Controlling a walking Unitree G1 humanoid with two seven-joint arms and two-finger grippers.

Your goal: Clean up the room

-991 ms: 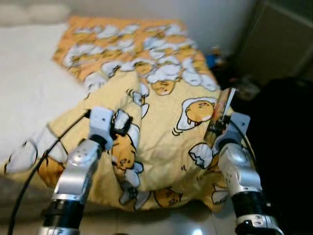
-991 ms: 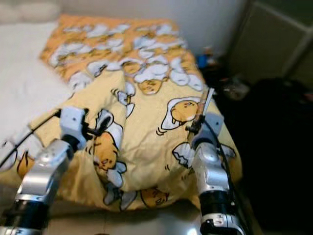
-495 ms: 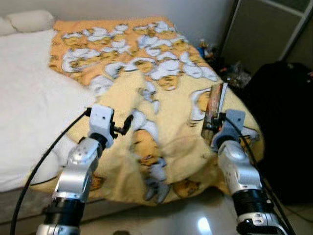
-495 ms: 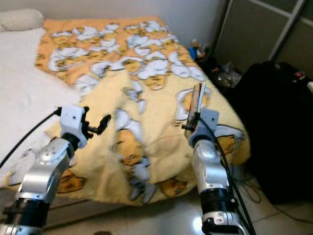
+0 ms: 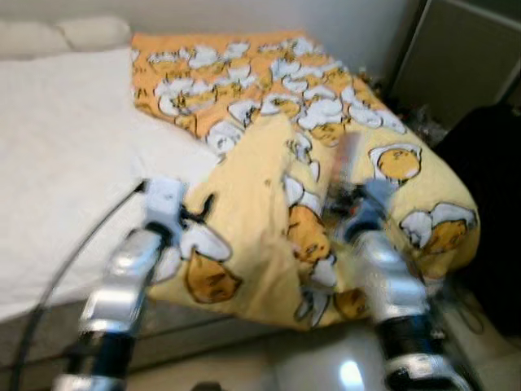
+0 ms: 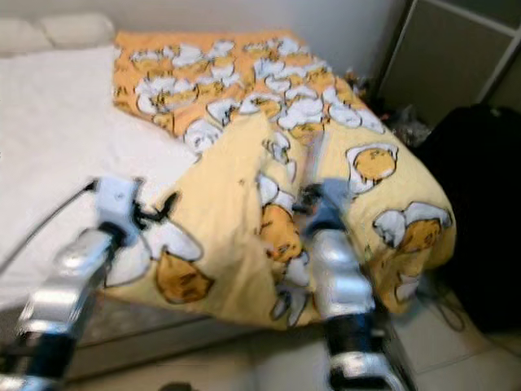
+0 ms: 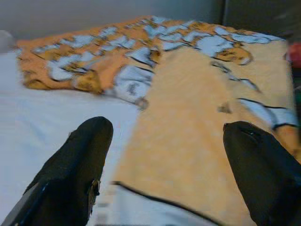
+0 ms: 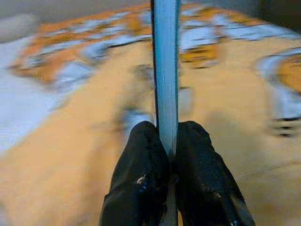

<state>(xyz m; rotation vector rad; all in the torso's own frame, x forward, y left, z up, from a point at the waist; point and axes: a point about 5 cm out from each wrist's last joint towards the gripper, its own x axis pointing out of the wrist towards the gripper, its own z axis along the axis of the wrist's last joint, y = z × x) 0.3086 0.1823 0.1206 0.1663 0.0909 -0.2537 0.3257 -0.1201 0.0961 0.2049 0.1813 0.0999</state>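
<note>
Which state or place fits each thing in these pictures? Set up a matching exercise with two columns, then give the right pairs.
Column one:
1. left gripper
2. right gripper
3. yellow cartoon-print blanket
4. white bed sheet

Column two:
A. shut on a thin flat book
B. bare, on the robot's left side of the bed
C. open, holding nothing
D. bunched over the bed's corner

Pairs: 1-C, 2-A, 3-D, 4-B

nothing readable anywhere here tbh, the thin flat book-like thing (image 8: 165, 70) pinched edge-on in the right gripper (image 8: 168, 155) shows no legible lettering, and the yellow cartoon egg blanket (image 5: 269, 204) just beyond the fingertips has only drawings, no words or numbers.
</note>
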